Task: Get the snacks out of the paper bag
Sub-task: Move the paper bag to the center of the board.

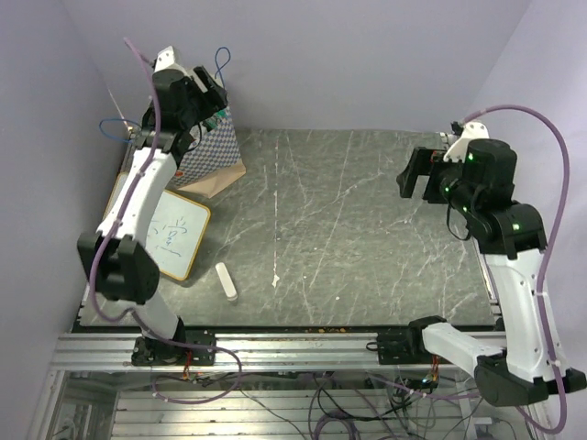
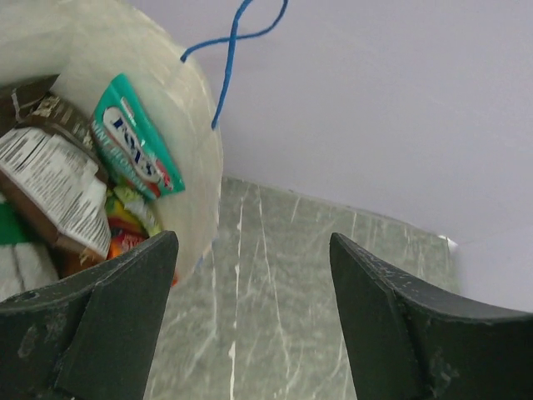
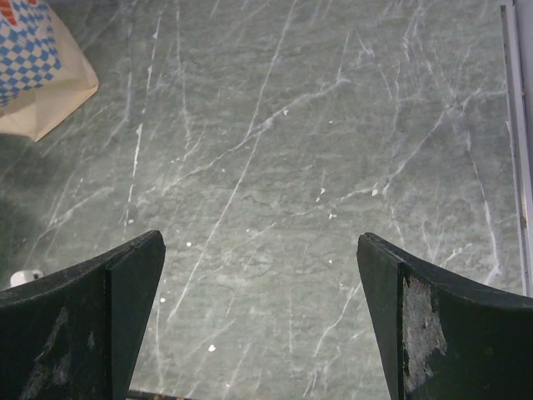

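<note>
Two arms show whole only in the top view, which puts the cream paper carrier bag with a blue-and-white chequered side (image 1: pixel 213 151) standing at ten o'clock on the grey marbled bench (image 1: pixel 348 229), near the back wall. That view hides what the bag holds. The left wrist view looks down into its mouth. Glossy snack packets (image 2: pixel 58 158) lie packed inside. A teal packet with white lettering (image 2: pixel 133 142) leans on the pale inner wall, a brown packet with a white printed label (image 2: pixel 46 179) sits at its eight o'clock, and green, yellow and orange edges of others show below. A thin blue cord handle (image 2: pixel 237 58) loops up at twelve o'clock above the rim. The right wrist view catches only the bag's lower corner, at eleven o'clock, and the end of a small white cylinder (image 3: pixel 25 277) at nine o'clock. From above, that cylinder lies flat at seven o'clock on the bench, just beside a wood-framed whiteboard (image 1: pixel 174 236) at eight o'clock.

The left arm stretches from its base up to the bag. Its left hand (image 2: pixel 250 250) hangs over the bag's rim, fingers spread wide with nothing between them, one above the snacks and the other above bare bench. The right arm is folded at three o'clock. Its right hand (image 3: pixel 262 242) hangs over bare bench well apart from the bag, fingers even wider, holding nothing.
</note>
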Controlling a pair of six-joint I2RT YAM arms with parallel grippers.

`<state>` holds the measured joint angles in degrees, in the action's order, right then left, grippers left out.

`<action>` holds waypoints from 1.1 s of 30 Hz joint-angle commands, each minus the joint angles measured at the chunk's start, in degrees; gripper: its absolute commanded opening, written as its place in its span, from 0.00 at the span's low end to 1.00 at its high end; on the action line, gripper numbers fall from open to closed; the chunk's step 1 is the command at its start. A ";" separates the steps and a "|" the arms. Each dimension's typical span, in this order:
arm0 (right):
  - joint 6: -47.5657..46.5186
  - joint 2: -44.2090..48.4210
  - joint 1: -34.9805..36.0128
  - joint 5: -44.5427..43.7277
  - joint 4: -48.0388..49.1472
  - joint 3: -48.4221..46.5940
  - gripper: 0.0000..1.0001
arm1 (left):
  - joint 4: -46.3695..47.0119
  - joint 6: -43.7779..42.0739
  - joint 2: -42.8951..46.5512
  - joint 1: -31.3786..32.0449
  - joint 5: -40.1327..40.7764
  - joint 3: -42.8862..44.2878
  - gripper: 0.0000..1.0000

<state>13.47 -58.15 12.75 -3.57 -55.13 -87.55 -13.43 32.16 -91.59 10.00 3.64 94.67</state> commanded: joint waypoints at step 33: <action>-3.87 -15.21 0.23 -4.43 6.92 -5.03 1.00 | 34.22 18.80 -44.09 -6.48 -17.79 30.55 0.39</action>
<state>9.41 -72.12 12.78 -9.43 -50.04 -90.39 15.42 48.42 -133.75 3.44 -12.73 122.23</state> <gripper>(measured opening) 0.999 0.427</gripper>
